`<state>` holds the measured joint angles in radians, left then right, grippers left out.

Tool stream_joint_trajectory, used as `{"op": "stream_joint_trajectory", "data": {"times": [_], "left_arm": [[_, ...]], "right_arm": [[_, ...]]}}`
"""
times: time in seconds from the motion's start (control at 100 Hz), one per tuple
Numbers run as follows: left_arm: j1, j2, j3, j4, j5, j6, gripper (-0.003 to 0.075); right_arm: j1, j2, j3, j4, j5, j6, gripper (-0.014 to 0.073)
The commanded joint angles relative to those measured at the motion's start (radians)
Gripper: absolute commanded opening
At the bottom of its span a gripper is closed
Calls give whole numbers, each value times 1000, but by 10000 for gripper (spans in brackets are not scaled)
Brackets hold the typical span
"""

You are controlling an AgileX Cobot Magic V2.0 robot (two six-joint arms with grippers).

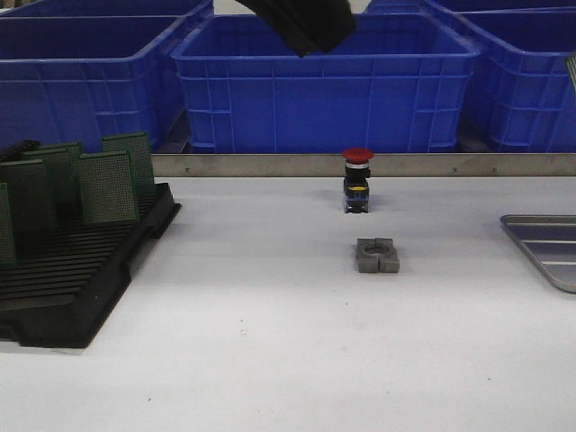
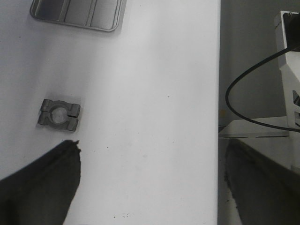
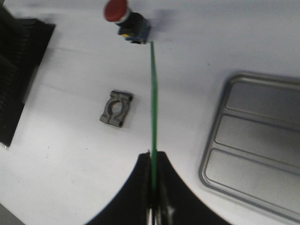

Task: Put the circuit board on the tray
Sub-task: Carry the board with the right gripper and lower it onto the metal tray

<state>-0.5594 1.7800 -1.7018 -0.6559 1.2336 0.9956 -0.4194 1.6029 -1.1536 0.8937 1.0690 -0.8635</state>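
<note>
While the right hand is clenched on the board, the thin green sheet shows edge-on in its wrist view, sticking out from between the dark fingers above the white surface. It hangs clear of the tray, which lies off to one side of it, a silver-grey pan with a raised rim and ribbed floor. In the front view the tray sits at the right edge of the surface, only partly in frame.

The left hand is spread wide, nothing between its two dark fingers, and it looks down on the surface near its edge.

Near the middle of the surface lies a small grey clamp block with a round hole. Just behind it stands a red-capped button. At the left a black rack holds several green boards upright in its slots. Blue crates line the back behind a metal rail.
</note>
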Motion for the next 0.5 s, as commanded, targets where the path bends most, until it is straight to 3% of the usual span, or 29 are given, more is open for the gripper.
{"op": "stream_joint_trajectory", "data": {"times": [0.0,0.49], "left_arm": [[-8,-52,-30,-61,35,-10,586],[-8,-52,-30,-61,35,-10,586]], "right_arm": [[-26,26,-30,42,6,70,-67],[-27,266,-30,106,-20,70,-67]]}}
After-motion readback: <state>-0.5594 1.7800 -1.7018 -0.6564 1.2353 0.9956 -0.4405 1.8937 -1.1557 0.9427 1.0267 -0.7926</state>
